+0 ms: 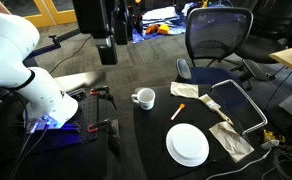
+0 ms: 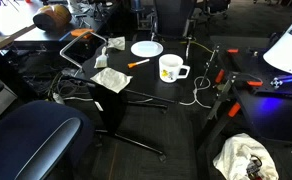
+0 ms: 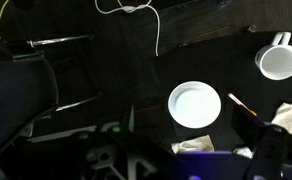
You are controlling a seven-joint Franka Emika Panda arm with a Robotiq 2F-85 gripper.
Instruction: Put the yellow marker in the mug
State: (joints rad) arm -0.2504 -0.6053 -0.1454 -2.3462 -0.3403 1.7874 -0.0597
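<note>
The white mug (image 1: 143, 98) stands on the black table (image 1: 146, 140), handle to the side; it also shows in the other exterior view (image 2: 170, 69) and at the upper right of the wrist view (image 3: 278, 60). The yellow marker (image 1: 179, 111) lies flat on the table between the mug and the white plate (image 1: 187, 145); it shows in both exterior views (image 2: 138, 63) and in the wrist view (image 3: 238, 104). My gripper (image 3: 191, 140) is high above the table, its dark fingers spread apart and empty, well clear of marker and mug.
Crumpled pale napkins (image 1: 231, 140) (image 1: 184, 90) lie near the plate (image 3: 194, 104). A metal frame lies on the table, and an office chair (image 1: 216, 40) stands by the table. A white cable (image 2: 201, 90) lies on the floor by the table. My white arm (image 1: 26, 70) is beside the table.
</note>
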